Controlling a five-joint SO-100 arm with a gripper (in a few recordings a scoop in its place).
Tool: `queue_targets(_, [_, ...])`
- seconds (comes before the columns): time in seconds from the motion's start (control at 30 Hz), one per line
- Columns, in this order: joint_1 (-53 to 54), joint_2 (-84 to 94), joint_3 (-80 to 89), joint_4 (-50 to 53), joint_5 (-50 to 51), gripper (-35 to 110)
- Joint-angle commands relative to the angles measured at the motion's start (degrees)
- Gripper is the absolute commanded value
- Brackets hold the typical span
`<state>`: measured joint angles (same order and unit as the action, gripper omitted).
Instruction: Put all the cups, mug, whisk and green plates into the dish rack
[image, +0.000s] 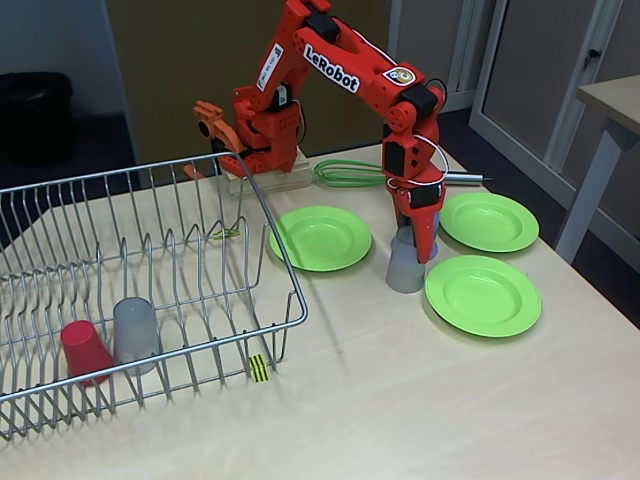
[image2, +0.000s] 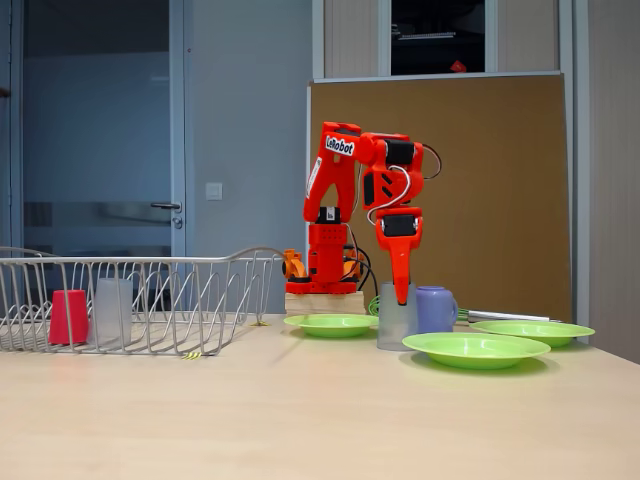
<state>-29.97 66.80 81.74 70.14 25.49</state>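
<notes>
The orange two-finger pincer (image: 420, 245) points straight down with one finger in front of the tall translucent grey-blue plastic cup (image: 405, 266), which stands upside down on the pale wooden table (image: 400, 400); the low fixed view shows that finger tip (image2: 402, 292) below the cup's (image2: 396, 318) top. Whether the fingers are clamped on the cup wall cannot be told. Just behind the pincer stands the lilac-purple plastic mug with a side handle (image2: 436, 309) (mostly hidden by the arm in the higher view). Three round lime-green plastic plates lie flat around the pincer: one (image: 320, 237) to its left, one (image: 489, 221) to its right and one (image: 483, 294) in front right. Behind it lies the whisk with green wire loops and a silver handle (image: 352, 174). Well to the left sits the large silver wire dish rack (image: 150, 290), holding a short red plastic cup (image: 85, 350) and a second grey-blue cup (image: 135, 333).
</notes>
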Motion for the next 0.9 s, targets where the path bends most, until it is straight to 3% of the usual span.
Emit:
queue_targets(0.0, [0.4, -0.2, -0.5, 0.4, 0.8, 14])
queue_targets(0.37, [3.1, 2.0, -5.2, 5.2, -4.5, 7])
queue_targets(0.87, [15.9, 19.1, -14.3, 15.6, -25.5, 4])
